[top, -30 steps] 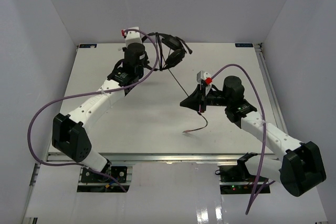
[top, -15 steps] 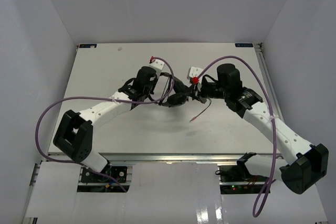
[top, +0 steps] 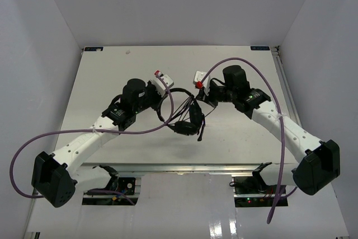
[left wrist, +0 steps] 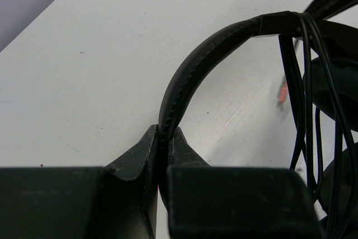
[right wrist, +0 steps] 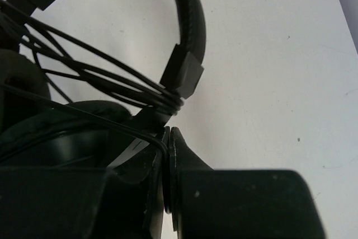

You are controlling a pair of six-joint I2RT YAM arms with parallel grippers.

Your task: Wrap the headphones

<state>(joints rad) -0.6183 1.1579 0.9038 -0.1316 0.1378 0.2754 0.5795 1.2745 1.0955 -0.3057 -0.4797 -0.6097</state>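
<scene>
The black headphones (top: pixel 187 125) hang low over the middle of the table between my two grippers. My left gripper (top: pixel 165 106) is shut on the padded headband (left wrist: pixel 189 76), which arches up and to the right out of its jaws (left wrist: pixel 165 137). Several turns of the thin black cable (right wrist: pixel 106 76) are wound across the band near its slider block (right wrist: pixel 182 74). My right gripper (top: pixel 202 102) is shut on a strand of that cable (right wrist: pixel 152 138), which bends into its jaws (right wrist: pixel 168 138). One earcup (right wrist: pixel 67 138) fills the lower left of the right wrist view.
The white table (top: pixel 112 76) is boxed in by pale walls on three sides, with a metal rail (top: pixel 282 82) along its right edge. Thick purple arm cables (top: pixel 263 82) loop at the left (top: pixel 33 149) and over the right arm.
My left arm has carried the headphones from the far back of the table to its middle. My right gripper has moved a little toward the back, and the loose cable tail has left the table.
</scene>
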